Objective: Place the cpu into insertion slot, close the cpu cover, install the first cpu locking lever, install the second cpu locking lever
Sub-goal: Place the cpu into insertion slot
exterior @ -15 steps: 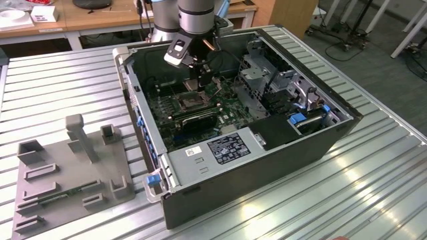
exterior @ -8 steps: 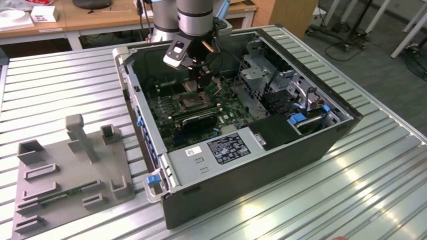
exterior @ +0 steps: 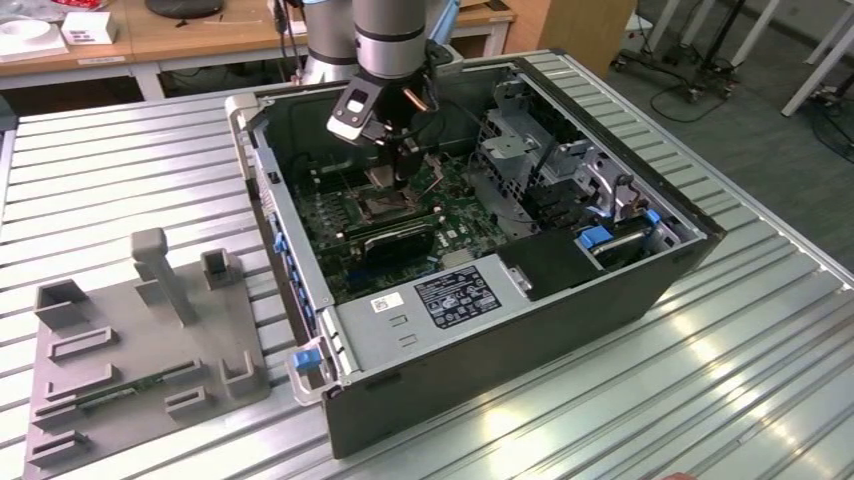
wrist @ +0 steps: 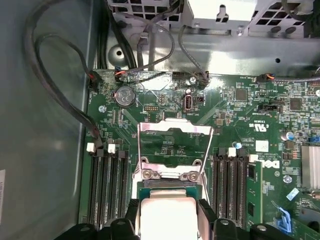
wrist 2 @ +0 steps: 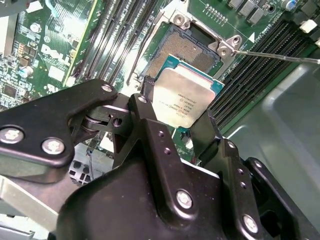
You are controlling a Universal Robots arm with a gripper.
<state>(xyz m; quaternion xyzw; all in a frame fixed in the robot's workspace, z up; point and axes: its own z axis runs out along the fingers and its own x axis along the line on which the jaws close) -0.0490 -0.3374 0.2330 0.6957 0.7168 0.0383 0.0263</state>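
We see the cpu [wrist 2: 190,92], its silvery top facing up, pinched by two opposite edges between the black fingers [wrist 2: 150,125] of the gripper [wrist 2: 175,117], which is clamped tight on it. The cpu hangs tilted over part of the slot [wrist 2: 187,45], whose dark centre lies bare beyond the chip's far edge; we cannot tell whether the cpu touches the slot yet. The cover [wrist: 175,127] is swung open, away from the slot, and green board shows through its cut-out centre. In the second wrist view a thin lever [wrist 2: 280,55] sticks out from one corner of the slot and runs over the memory slots [wrist: 107,190], which flank the slot in long black rows on both sides. Around them spreads the board [wrist: 240,125], with a round coin battery [wrist: 125,96] beyond the cover and dark cables [wrist: 60,100] looping along the grey wall beside it. In the exterior view the arm [exterior: 387,40] reaches down into the open case [exterior: 534,330], with the gripper low over the middle of the board and the perforated drive cage [exterior: 514,165] just to the exterior view's right of it. The case lies on a slatted metal table [exterior: 120,170], and a grey fixture [exterior: 134,340] with upright posts sits on the table at the exterior view's left of the case, apart from it
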